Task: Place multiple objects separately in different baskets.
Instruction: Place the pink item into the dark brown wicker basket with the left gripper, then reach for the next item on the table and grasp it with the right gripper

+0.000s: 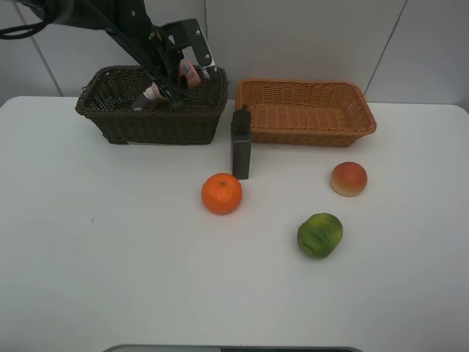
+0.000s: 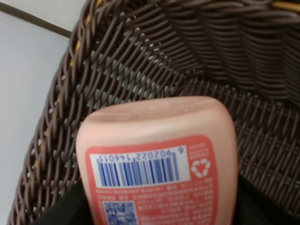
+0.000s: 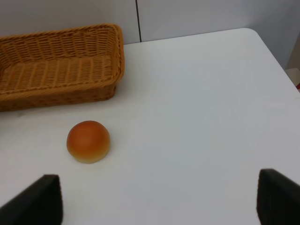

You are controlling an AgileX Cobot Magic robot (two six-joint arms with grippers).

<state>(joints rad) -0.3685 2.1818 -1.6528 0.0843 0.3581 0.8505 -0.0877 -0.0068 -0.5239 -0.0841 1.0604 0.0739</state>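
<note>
1. Noted left gripper (image 2: 159, 213) clamped shut on the pink bottle (image 2: 154, 154), held over the inside of the dark basket (image 1: 157, 125) at far left, near its right end. Cannot tell whether the bottle touches the basket floor.
2. Judged step in hand: dropping the bottle into that basket. Next move calls for parting the jaws low enough to avoid a bounce, then lifting out without snagging the weave.
3. Recorded bottle as smooth plastic, rounded at the end, with printed label and barcode. Recorded basket as deep, rectangular, dark brown wicker with an open weave.
4. Found grey bottle (image 1: 241, 144) upright on the white table (image 1: 95, 257), just in front of the gap between the 2 baskets. Tall, boxy, matt; probably easy to tip.
5. Found orange (image 1: 221, 193) near it, toward the camera. Round, glossy, finely dimpled.
6. Logged tan basket (image 1: 308, 136) just right of the dark one. Shallow, tighter weave, nothing seen inside.
7. Logged green fruit (image 1: 319, 235) toward the front: lumpy, shiny. Logged bread roll further right: smooth, brown fading to yellow.
8. Noted right gripper (image 3: 154, 199) with jaws wide apart, holding nothing, above bare table near the bread roll.
9. Judged 4 loose items not yet sorted.
</note>
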